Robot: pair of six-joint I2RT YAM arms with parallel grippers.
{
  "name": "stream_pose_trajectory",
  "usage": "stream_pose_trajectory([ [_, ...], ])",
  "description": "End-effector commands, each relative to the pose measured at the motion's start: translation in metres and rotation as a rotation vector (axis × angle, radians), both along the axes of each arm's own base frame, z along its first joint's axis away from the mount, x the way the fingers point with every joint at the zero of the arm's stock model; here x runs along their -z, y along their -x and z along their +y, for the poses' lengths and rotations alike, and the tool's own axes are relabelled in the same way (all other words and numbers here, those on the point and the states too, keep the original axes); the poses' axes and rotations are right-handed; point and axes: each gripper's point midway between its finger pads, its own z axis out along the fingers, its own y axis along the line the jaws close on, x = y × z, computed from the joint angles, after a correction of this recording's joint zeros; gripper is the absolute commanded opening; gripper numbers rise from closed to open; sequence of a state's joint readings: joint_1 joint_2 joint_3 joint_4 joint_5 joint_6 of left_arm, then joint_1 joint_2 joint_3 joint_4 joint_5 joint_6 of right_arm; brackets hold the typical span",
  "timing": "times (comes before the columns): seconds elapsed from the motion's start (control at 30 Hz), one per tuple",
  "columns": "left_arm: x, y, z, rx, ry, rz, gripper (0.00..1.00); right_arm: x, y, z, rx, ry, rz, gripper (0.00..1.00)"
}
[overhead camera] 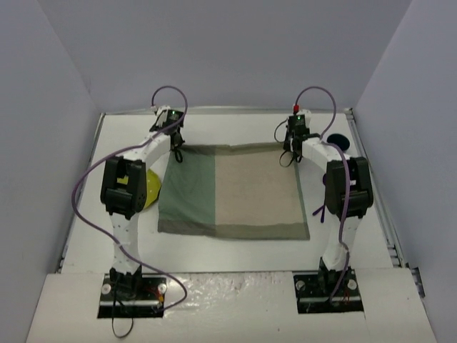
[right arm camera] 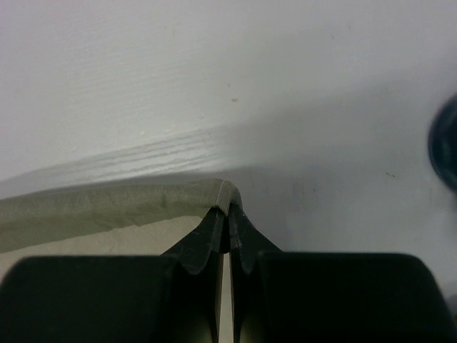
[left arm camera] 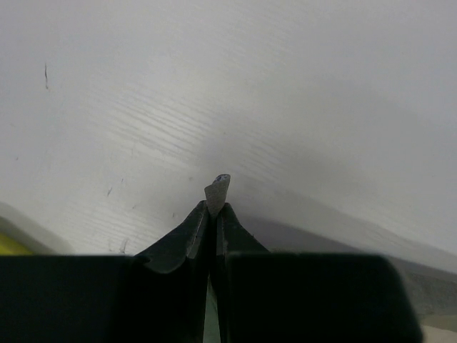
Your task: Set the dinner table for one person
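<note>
The dinner table (overhead camera: 235, 128) is a white top with a two-tone green and beige cloth mat (overhead camera: 228, 189) spread across its middle. My left gripper (overhead camera: 176, 153) is at the mat's far left corner and shut on it; in the left wrist view a small grey tip of the mat (left arm camera: 218, 189) sticks out past the closed jaws of that gripper (left arm camera: 214, 208). My right gripper (overhead camera: 289, 158) is at the far right corner, shut on the beige corner of the mat (right arm camera: 227, 194), which folds over its fingertips (right arm camera: 230, 213). Both corners are slightly raised above the tabletop (right arm camera: 214, 71).
A yellow-green round dish (overhead camera: 151, 189) lies on the table left of the mat, partly under the left arm. A dark blue round object (overhead camera: 340, 142) sits at the far right, and it shows at the right edge of the right wrist view (right arm camera: 444, 146). Grey walls enclose three sides.
</note>
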State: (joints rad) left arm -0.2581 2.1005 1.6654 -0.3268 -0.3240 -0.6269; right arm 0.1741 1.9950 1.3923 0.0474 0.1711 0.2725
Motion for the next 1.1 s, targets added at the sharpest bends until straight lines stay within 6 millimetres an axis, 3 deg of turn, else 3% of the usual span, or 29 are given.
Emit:
stream_pose_trajectory([
  [0.0, -0.07, -0.022, 0.007, 0.026, -0.021, -0.179, 0.0, -0.059, -0.034, 0.001, -0.057, -0.001, -0.187, 0.0],
  [0.13, -0.128, -0.004, 0.014, 0.041, -0.031, -0.291, 0.0, -0.114, -0.027, 0.003, -0.087, -0.015, -0.318, 0.0],
  [0.17, -0.148, 0.003, 0.016, 0.046, -0.03, -0.331, 0.0, -0.137, -0.022, 0.004, -0.093, -0.023, -0.363, 0.0],
  [0.2, -0.173, 0.012, 0.018, 0.051, -0.03, -0.38, 0.0, -0.164, -0.013, 0.004, -0.097, -0.03, -0.414, 0.0],
  [0.27, -0.225, 0.035, 0.024, 0.052, -0.02, -0.484, 0.0, -0.193, -0.001, 0.002, -0.094, -0.035, -0.472, 0.0],
  [0.33, -0.25, 0.053, 0.027, 0.065, -0.028, -0.532, 0.0, -0.225, 0.018, -0.003, -0.083, -0.039, -0.537, 0.0],
  [0.37, -0.278, 0.071, 0.029, 0.071, -0.022, -0.589, 0.0, -0.24, 0.028, -0.006, -0.072, -0.04, -0.565, 0.0],
  [0.43, -0.308, 0.099, 0.031, 0.084, -0.02, -0.65, 0.0, -0.265, 0.048, -0.012, -0.049, -0.041, -0.616, 0.0],
  [0.53, -0.33, 0.131, 0.03, 0.105, -0.016, -0.693, 0.0, -0.304, 0.085, -0.022, -0.02, -0.049, -0.702, 0.0],
  [0.73, -0.353, 0.202, 0.03, 0.115, -0.004, -0.776, 0.0, -0.356, 0.154, -0.042, 0.054, -0.073, -0.862, 0.0],
  [0.9, -0.368, 0.243, 0.036, 0.122, 0.041, -0.834, 0.0, -0.371, 0.181, -0.048, 0.099, -0.09, -0.927, 0.0],
  [0.97, -0.368, 0.252, 0.042, 0.104, 0.046, -0.839, 0.0, -0.375, 0.187, -0.049, 0.115, -0.106, -0.942, 0.0],
  [1.07, -0.367, 0.248, 0.043, 0.091, 0.04, -0.837, 0.0, -0.37, 0.181, -0.051, 0.149, -0.118, -0.935, 0.0],
])
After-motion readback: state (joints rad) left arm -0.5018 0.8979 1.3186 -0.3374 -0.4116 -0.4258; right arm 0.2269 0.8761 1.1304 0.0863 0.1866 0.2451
